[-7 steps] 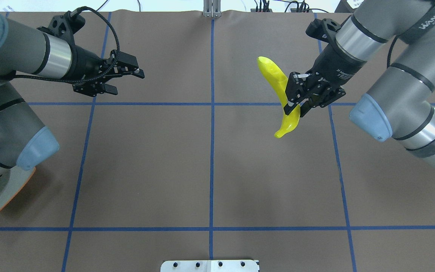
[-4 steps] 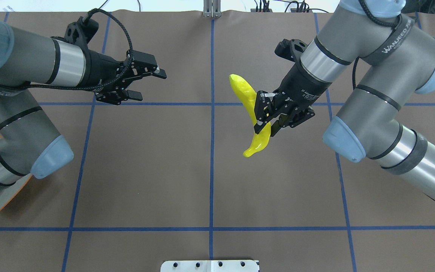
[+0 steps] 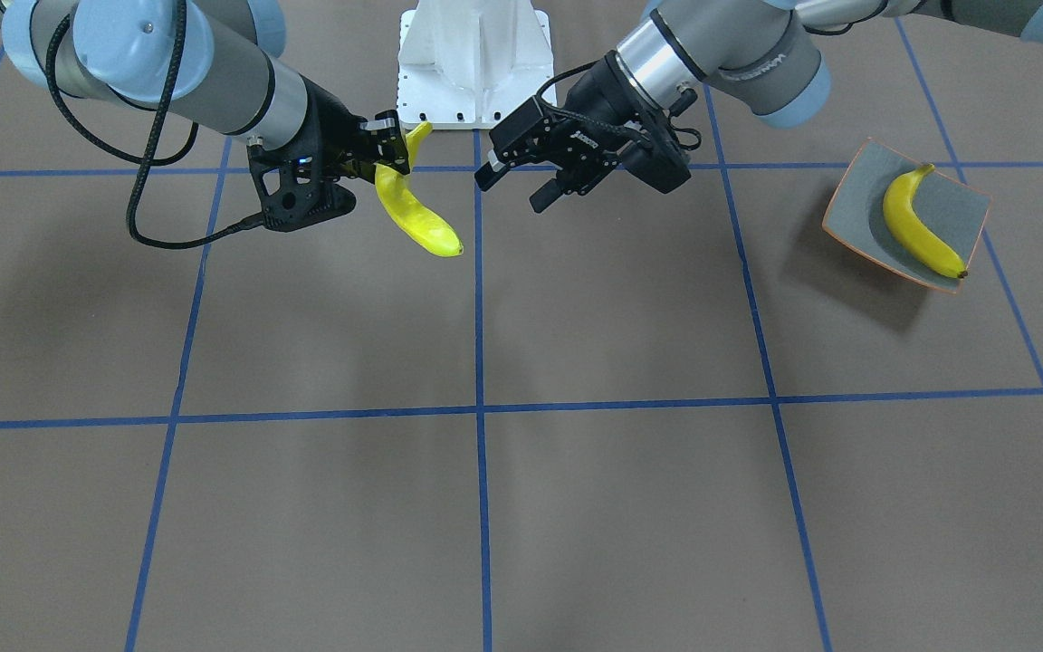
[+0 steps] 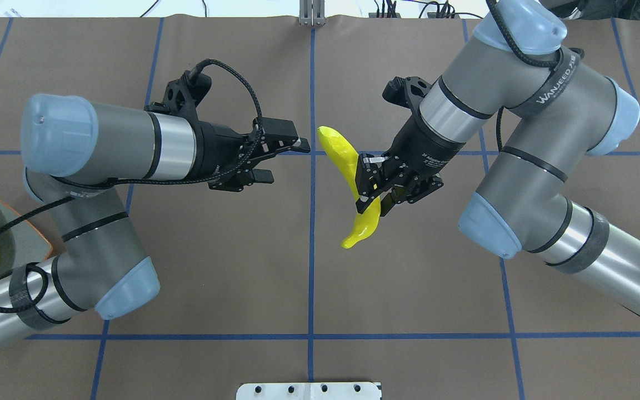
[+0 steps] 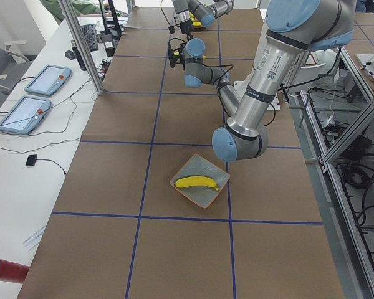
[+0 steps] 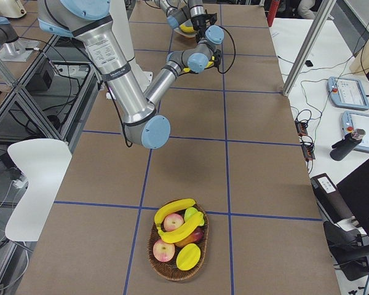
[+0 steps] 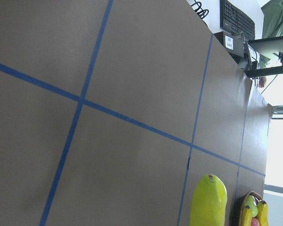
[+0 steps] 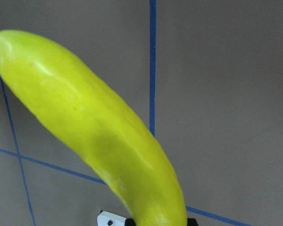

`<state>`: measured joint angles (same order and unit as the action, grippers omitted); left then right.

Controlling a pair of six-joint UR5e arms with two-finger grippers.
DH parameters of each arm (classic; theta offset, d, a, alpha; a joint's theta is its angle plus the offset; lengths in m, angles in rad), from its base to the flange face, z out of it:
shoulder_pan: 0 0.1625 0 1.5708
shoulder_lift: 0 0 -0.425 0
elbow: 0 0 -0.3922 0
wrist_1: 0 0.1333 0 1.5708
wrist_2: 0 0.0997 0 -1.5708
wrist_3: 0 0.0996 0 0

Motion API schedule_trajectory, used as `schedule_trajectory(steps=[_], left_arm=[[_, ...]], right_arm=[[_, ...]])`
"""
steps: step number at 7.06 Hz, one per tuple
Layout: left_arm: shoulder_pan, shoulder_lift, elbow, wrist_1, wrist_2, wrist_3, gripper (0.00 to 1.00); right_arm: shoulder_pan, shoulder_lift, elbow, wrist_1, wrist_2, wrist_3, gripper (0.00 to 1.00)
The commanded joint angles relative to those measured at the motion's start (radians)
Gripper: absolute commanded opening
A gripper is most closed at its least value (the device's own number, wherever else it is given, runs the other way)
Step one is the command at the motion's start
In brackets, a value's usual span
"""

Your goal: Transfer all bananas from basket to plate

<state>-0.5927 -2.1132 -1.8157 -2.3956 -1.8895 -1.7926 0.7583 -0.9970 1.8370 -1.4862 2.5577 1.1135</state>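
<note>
My right gripper (image 4: 371,205) is shut on the stem half of a yellow banana (image 4: 338,153) and holds it above the table near the centre line; it also shows in the front view (image 3: 392,154) with the banana (image 3: 417,222). My left gripper (image 4: 286,162) is open and empty, just left of the banana's upper end, not touching it. The grey plate (image 3: 856,195) with an orange rim holds one banana (image 3: 920,226) at the table's left end. The basket (image 6: 157,261) at the right end holds two bananas (image 6: 175,210) among other fruit.
The basket also holds red apples (image 6: 163,251) and a yellow fruit (image 6: 189,257). The brown table (image 4: 309,278) carries blue tape lines. The left arm's elbow (image 4: 125,289) hangs near the plate (image 4: 14,214). The white robot base (image 3: 474,54) stands at the table's edge.
My right gripper has carried the banana left toward the centre line. My left gripper has moved right toward it, still open. The gap between them has closed to a small one.
</note>
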Motion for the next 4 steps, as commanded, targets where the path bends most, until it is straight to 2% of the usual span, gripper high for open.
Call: schedule_trajectory(steps=[1,2,4], left_arm=[[0.071,-0.025,0.004,-0.032,0.129,-0.013,1.00],[0.103,-0.024,0.030,-0.122,0.221,-0.013,1.00],[0.109,-0.021,0.111,-0.259,0.256,-0.011,1.00]], right_arm=[[-0.005,0.012,-0.004,0.003,-0.014,0.000,0.00],[-0.005,0.012,-0.002,0.003,-0.014,0.000,0.00],[-0.004,0.012,0.001,0.003,-0.013,0.002,0.00]])
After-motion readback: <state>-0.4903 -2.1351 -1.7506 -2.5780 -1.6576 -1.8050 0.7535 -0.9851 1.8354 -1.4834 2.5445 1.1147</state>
